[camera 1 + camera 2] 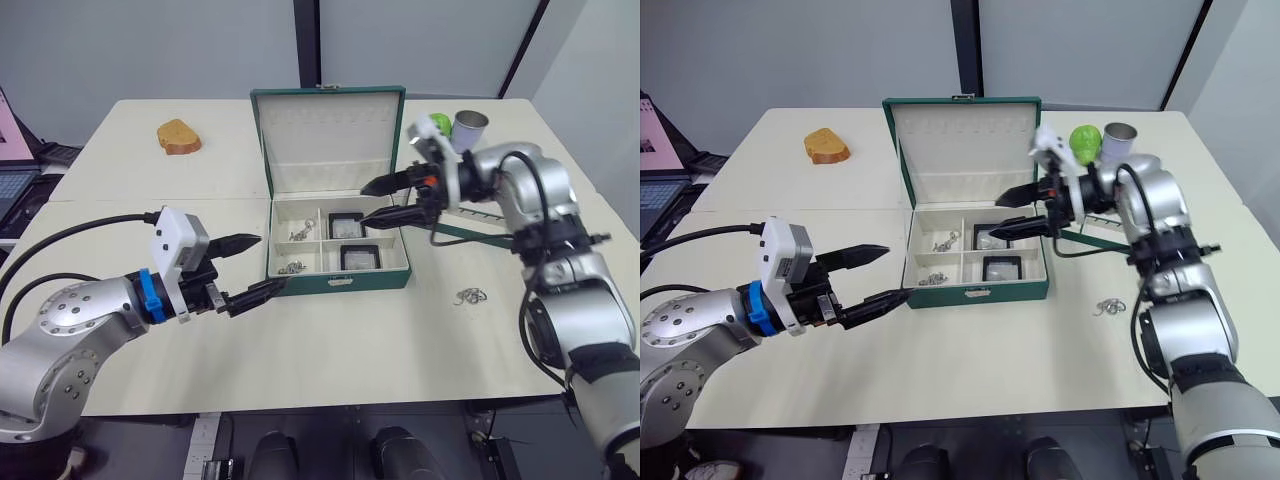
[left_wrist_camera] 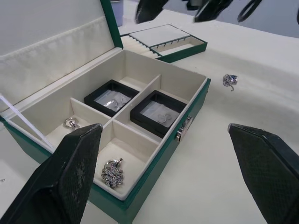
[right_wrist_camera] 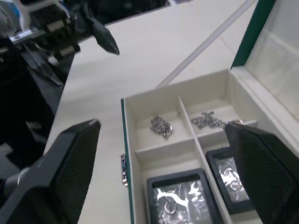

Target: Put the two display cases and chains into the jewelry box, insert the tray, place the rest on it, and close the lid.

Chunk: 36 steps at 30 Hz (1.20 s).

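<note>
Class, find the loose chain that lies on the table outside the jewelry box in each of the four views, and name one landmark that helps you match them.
Left eye view: loose chain on the table, to the right of the jewelry box.
Right eye view: chain at, same spot.
Left wrist view: chain at, beyond the box's clasp side.
Right wrist view: not in it.
Shared landmark: the box's metal clasp.

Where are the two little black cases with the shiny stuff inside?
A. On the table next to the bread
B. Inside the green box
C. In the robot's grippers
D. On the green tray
B: both display cases lie in compartments on the right side of the open jewelry box, while the left gripper and right gripper are open and hold nothing.
</note>
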Tool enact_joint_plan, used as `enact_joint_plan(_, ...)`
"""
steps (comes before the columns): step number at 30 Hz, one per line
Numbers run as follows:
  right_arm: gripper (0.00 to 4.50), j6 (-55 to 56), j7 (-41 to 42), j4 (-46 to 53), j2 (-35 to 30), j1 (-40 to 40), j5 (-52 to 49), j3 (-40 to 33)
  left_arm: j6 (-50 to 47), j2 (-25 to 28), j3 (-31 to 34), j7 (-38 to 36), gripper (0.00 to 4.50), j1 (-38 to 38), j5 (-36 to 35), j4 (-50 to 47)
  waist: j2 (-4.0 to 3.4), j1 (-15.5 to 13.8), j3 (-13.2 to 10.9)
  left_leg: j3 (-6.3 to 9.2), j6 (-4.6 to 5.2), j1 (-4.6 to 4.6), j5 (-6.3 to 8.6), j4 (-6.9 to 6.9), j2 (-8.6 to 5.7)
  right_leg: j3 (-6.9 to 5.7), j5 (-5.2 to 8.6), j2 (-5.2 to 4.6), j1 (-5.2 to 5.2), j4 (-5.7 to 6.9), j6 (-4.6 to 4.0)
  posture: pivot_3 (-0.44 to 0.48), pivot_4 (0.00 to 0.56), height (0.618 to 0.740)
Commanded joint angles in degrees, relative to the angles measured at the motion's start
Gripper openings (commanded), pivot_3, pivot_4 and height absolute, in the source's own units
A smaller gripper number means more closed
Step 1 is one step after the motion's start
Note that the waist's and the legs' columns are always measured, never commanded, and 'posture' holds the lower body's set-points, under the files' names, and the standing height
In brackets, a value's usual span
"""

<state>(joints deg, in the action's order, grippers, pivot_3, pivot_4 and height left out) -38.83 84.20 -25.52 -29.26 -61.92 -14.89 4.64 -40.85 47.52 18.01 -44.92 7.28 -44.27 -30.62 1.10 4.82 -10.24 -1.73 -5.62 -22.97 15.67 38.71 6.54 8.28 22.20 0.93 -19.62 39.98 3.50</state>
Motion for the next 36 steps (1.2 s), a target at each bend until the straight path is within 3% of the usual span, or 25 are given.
enact_joint_plan(1, 4.48, -3.03, -2.90, 9.01, -4.09, 4.76, -5.19, -6.59, 0.62, 1.82, 3.62, -1.89, 4.50, -1.63, -0.31, 1.39, 0.00, 0.02, 0.00, 0.00, 0.00, 0.01, 0.00, 0.00, 0.00, 0.01, 0.00, 0.01, 0.00, 0.01, 0.00, 0.000, 0.150, 0.740)
enact_joint_plan(6, 4.48, -1.38, -8.32, 18.39, -8.88, 17.13, -8.86, -14.04, 3.37, 3.77, 8.34, -4.99, 4.50, -4.76, 2.22, 7.96, 0.01, -0.03, -0.01, -0.03, 0.00, 0.00, 0.00, -0.08, 0.00, 0.03, 0.00, 0.01, -0.01, -0.10, 0.00, 0.000, 0.150, 0.740)
enact_joint_plan(11, 4.48, 7.12, -11.33, 17.58, -12.83, 27.03, -6.53, -16.66, 8.07, 4.66, 10.16, -6.99, 4.50, -6.65, 6.82, 15.34, 0.00, -0.01, -0.02, -0.10, 0.00, 0.13, 0.00, -0.57, -0.08, 0.16, 0.00, 0.00, 0.00, -0.11, 0.01, 0.000, 0.150, 0.740)
enact_joint_plan(20, 4.48, 12.96, -14.42, 17.34, -17.00, 40.75, -7.65, -21.29, 13.22, 3.31, 13.03, -7.00, 4.50, -9.68, 10.59, 21.98, 0.00, -0.06, -0.02, -0.16, -0.01, 0.12, -0.01, -0.66, -0.06, 0.19, 0.00, -0.01, -0.01, -0.21, 0.01, 0.000, 0.150, 0.740)
enact_joint_plan(36, 4.48, 19.87, -19.36, 12.16, -16.87, 51.64, -7.10, -24.47, 18.61, -1.10, 14.61, -5.29, 4.50, -14.82, 12.85, 25.54, 0.00, -0.15, -0.01, -0.19, -0.01, 0.17, -0.01, -0.66, -0.07, 0.24, 0.00, -0.01, 0.06, -0.21, 0.01, 0.000, 0.150, 0.740)
